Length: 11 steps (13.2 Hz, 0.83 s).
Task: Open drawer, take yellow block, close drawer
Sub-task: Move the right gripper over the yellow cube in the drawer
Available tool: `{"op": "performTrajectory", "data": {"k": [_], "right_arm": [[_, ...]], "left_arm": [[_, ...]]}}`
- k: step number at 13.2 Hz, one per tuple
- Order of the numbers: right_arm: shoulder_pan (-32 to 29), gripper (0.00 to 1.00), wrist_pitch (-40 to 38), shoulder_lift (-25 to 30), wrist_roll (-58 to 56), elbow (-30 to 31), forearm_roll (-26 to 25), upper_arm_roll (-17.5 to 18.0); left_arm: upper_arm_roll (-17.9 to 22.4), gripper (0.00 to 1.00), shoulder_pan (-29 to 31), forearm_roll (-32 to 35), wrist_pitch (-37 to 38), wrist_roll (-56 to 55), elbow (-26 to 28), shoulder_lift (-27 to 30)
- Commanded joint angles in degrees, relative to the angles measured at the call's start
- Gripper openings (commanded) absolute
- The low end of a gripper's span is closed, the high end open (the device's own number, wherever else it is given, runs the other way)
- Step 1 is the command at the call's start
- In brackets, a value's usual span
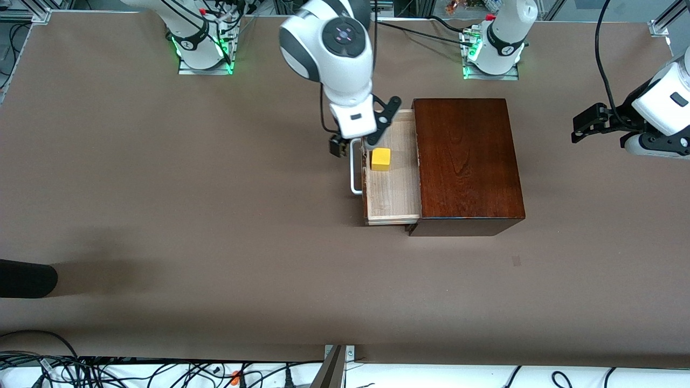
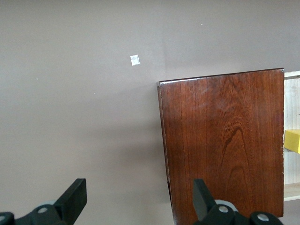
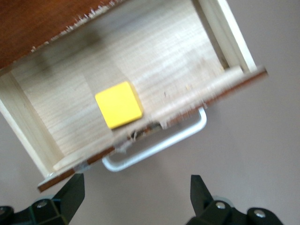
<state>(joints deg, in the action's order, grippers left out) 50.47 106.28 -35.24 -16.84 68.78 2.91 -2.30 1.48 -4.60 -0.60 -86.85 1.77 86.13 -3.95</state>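
Observation:
The drawer (image 1: 393, 194) is pulled out of the dark wooden box (image 1: 466, 161) toward the right arm's end of the table. Its white handle (image 1: 354, 178) is free. The yellow block (image 1: 381, 159) lies on the drawer floor close to the drawer front. My right gripper (image 1: 354, 145) hangs open and empty over the handle and the drawer front. The right wrist view shows the block (image 3: 118, 104), the drawer (image 3: 164, 56), the handle (image 3: 159, 143) and the open gripper (image 3: 137, 192). My left gripper (image 1: 585, 125) waits open and empty beside the box, which shows in its view (image 2: 225, 140).
A small pale mark (image 1: 516, 261) is on the table nearer to the camera than the box. A black object (image 1: 27, 277) juts in at the right arm's end of the table. Cables run along the table's near edge.

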Motion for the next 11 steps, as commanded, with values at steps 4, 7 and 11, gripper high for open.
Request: {"op": "performTrajectory", "data": {"k": [4,7,11], "right_arm": [[4.01,1.0,2.52,-5.62,-7.77,-5.76,-0.27,-0.43],[5.42,1.0,4.89,-7.82,-9.52,-5.76,-0.36,-0.52],[5.43,1.0,6.65,-9.32,-13.31,-5.76,-0.45,-0.52]], "left_arm": [[0.1,1.0,-0.15,-1.25,-0.51,1.31,1.23,1.57],[0.19,1.0,-0.06,-2.04,-0.51,1.31,1.23,1.66],[0.63,1.0,-0.06,-2.04,-0.6,1.4,1.32,1.58]]}}
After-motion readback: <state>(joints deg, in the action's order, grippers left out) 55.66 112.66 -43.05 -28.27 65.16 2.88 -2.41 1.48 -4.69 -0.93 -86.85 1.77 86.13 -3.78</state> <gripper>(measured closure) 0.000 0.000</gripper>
